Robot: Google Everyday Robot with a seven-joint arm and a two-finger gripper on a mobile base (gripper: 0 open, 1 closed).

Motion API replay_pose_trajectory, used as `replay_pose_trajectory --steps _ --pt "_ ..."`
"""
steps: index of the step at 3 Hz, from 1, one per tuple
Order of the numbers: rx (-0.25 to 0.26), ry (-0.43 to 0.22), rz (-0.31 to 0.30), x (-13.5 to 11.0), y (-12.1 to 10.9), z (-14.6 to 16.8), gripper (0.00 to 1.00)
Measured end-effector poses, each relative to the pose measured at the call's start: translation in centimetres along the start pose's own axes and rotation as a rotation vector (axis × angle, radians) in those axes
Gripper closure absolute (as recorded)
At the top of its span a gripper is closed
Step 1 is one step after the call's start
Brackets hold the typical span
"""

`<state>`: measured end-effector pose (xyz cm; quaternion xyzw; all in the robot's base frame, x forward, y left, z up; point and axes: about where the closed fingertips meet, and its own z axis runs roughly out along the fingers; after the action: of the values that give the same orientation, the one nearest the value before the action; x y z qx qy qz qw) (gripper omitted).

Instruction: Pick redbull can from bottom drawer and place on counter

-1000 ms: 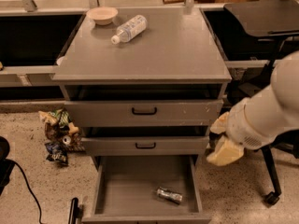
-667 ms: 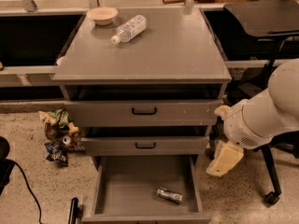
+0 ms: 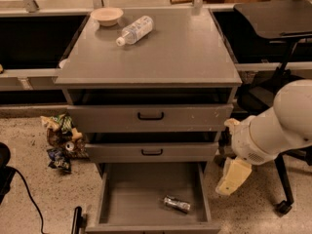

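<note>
Lying on its side, right of middle on floor of open bottom drawer (image 3: pixel 122 199): can (image 3: pixel 176 204). Outside drawer, to its right, apart from can: gripper (image 3: pixel 233 176); open. On counter (image 3: pixel 180 52), rear left: bottle (image 3: pixel 134 29), bowl (image 3: pixel 107 16).

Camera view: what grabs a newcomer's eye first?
The big white arm comes in from the right, with its cream gripper hanging beside the cabinet, just outside the open bottom drawer. In that drawer the redbull can lies on its side near the front right. At the back left of the counter are a clear bottle on its side and a small bowl.
</note>
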<state>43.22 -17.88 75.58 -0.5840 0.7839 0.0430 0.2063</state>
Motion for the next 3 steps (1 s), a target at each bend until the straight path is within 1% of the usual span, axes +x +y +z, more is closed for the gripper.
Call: replay_pose_trajectory --steps 1,2,3 --pt "-0.057 -0.011 0.022 3.7 2.5 7.5 0.00" --pt "-0.082 -0.025 0.044 7.1 4.7 15.5 0.00" --pt "-0.091 -0.085 0.085 9.0 5.5 23.2 0.00"
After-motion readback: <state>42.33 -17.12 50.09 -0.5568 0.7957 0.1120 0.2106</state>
